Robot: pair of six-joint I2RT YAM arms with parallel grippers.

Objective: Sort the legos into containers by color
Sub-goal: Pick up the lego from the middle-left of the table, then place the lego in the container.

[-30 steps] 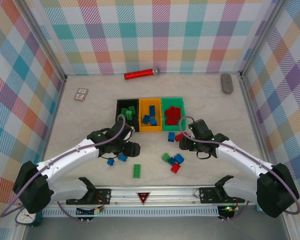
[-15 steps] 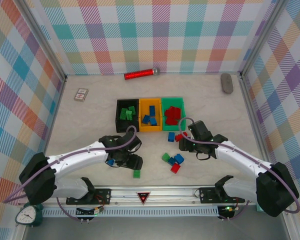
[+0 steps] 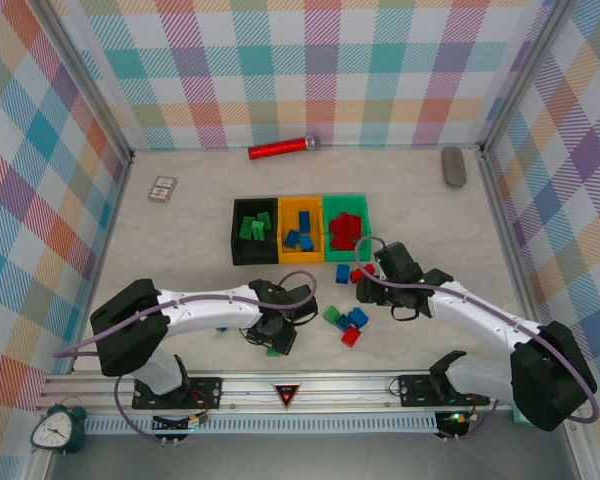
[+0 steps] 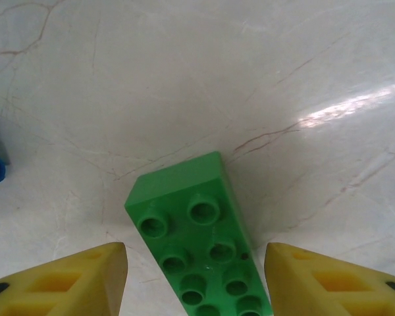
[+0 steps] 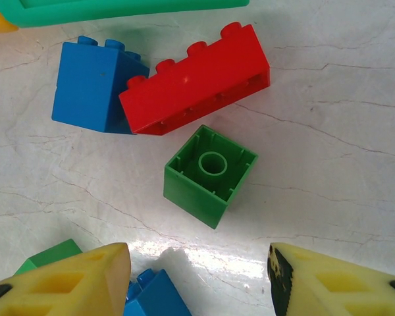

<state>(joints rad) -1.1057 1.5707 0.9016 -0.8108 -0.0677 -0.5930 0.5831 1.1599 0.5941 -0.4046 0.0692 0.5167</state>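
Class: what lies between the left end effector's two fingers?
In the left wrist view, a green lego lies studs up inside the open left end effector, touching neither side.

Robot lab test cell, not home or shop. Marble-look tabletop boxed by pastel plaid panels behind and on both sides of bin row. Nearer than bin row: aluminium rail carrying two bolted white arms, red triangle sticker, lilac cables. Small clock far near-left. Toy bricks just in front as props.
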